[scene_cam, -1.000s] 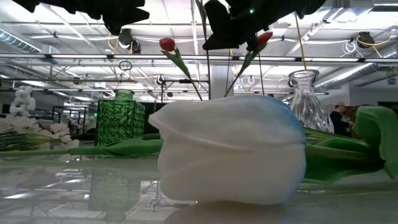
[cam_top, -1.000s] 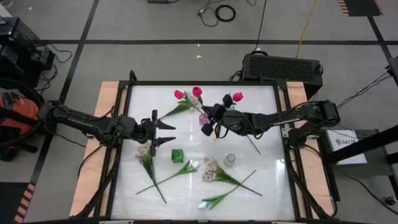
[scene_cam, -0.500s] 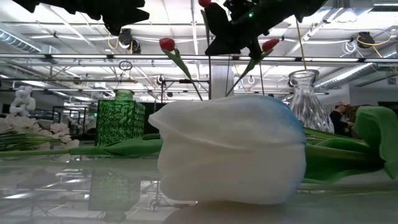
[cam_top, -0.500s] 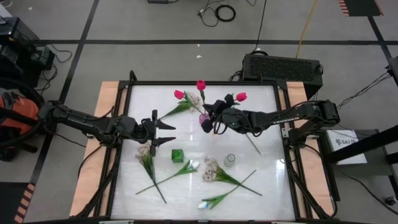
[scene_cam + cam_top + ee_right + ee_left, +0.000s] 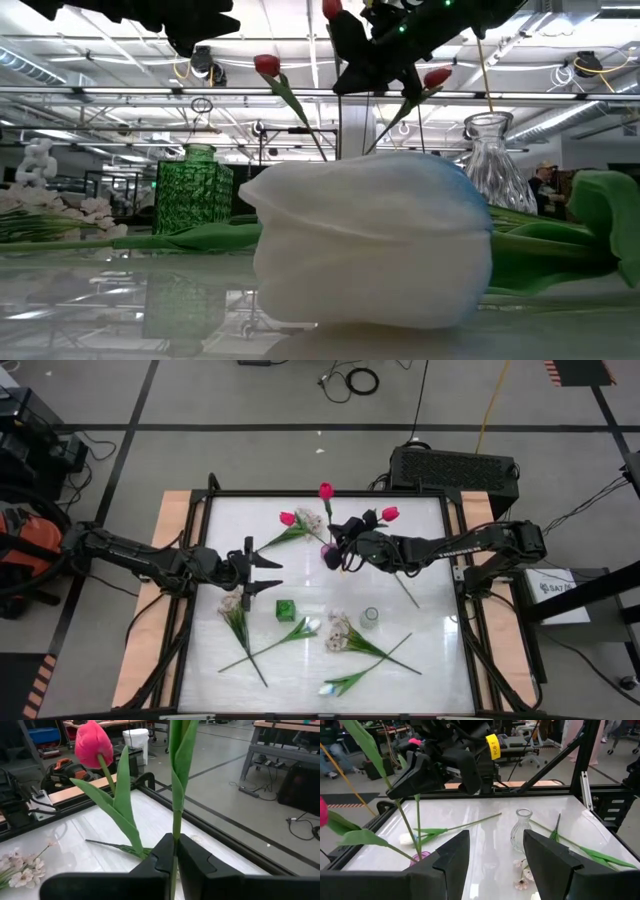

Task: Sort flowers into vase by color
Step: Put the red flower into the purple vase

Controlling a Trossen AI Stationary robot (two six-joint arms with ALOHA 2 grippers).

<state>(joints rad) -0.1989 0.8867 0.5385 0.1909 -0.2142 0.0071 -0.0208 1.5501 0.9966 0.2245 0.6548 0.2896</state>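
My right gripper (image 5: 345,547) is over the table's middle, shut on a pink-red tulip whose head (image 5: 326,491) stands high. Its stem runs down to a small purple vase (image 5: 328,553). Two more pink-red tulips (image 5: 288,518) (image 5: 390,514) lean out beside that vase. My left gripper (image 5: 264,572) hovers open left of centre, holding nothing. A green vase (image 5: 285,609) and a clear glass vase (image 5: 370,618) stand nearer the near edge. White tulips (image 5: 310,626) (image 5: 331,686) and cream sprays (image 5: 232,603) (image 5: 339,631) lie flat on the table. My right gripper pinches the tulip's green stem (image 5: 176,832) between its two fingers, below the leaves and well under the head. The fingers lie across the stem, coming about level from the table's right. The tulip stands nearly upright, and its lower stem (image 5: 418,830) reaches down to the purple vase's mouth.
A white tulip head (image 5: 370,240) fills the low view's foreground. A thin stem (image 5: 407,592) lies on the table under the right arm. The table has a dark raised frame (image 5: 455,560). A person (image 5: 546,185) shows far off in the room.
My right gripper has shifted a little toward the far edge and turned, staying shut on the stem. The held tulip has tipped away, its head moving toward the far edge and sinking into the low view. The left arm has kept still.
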